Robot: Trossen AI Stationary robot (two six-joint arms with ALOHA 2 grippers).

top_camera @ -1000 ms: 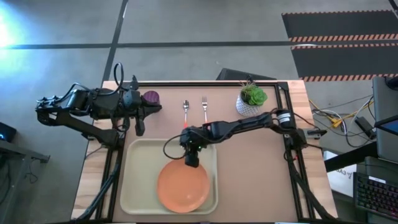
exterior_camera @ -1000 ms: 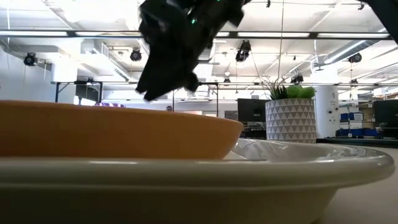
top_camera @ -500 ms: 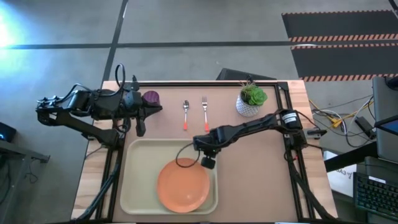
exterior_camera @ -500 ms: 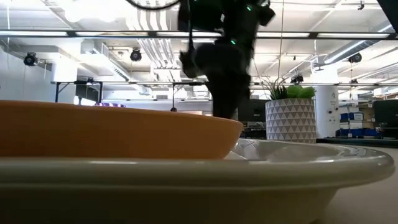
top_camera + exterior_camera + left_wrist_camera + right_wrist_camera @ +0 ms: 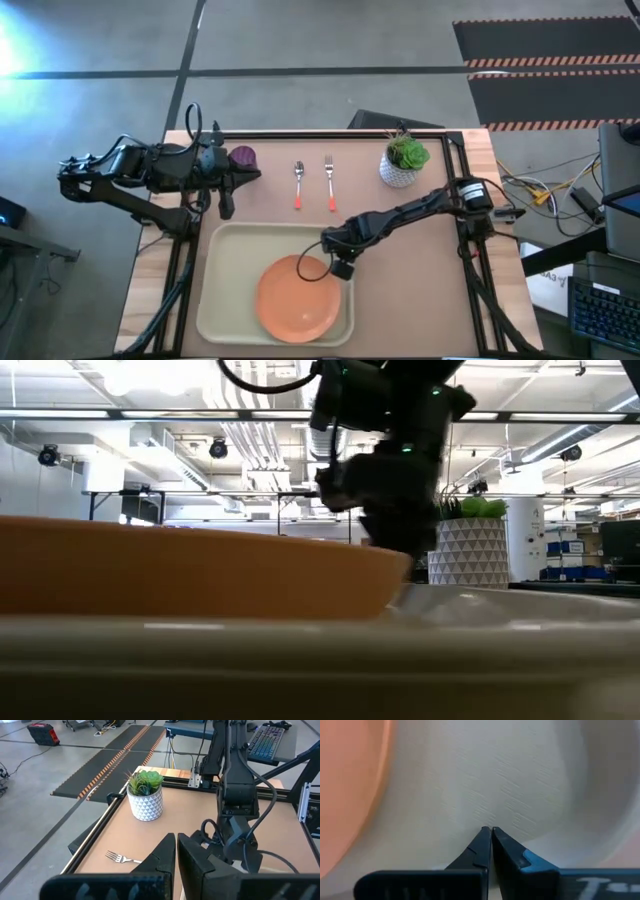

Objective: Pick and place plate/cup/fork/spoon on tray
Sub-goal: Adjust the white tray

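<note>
The right pincer [image 5: 341, 268], its fingers pressed together on nothing, sits low over the right rim of the large pale cream-yellow rectangular plastic tray [image 5: 218, 290], and its wrist view shows bare tray floor under the tips. Just beside it, on the side away from the right arm's base, the round flat orange plate [image 5: 296, 297] lies inside the tray, the only thing the tray holds. The tray has just shifted a little with the plate in it, so the step in hand is probably still adjusting their place. Beyond the tray's far rim, on the brown table [image 5: 420, 280], the small spoon with a silver bowl and orange-red handle [image 5: 298, 183] and the small silver-tined fork with an orange-red handle [image 5: 329, 181] lie side by side, apart from each other. Reaching either calls for lifting clear of the rim, opening, and closing across a thin handle. The small purple tumbler-shaped cup [image 5: 242, 157] stands just beside the waiting left pincer [image 5: 226, 205], whose fingers are together and empty. A white patterned pot with a green plant [image 5: 403, 161] stands past the fork.
</note>
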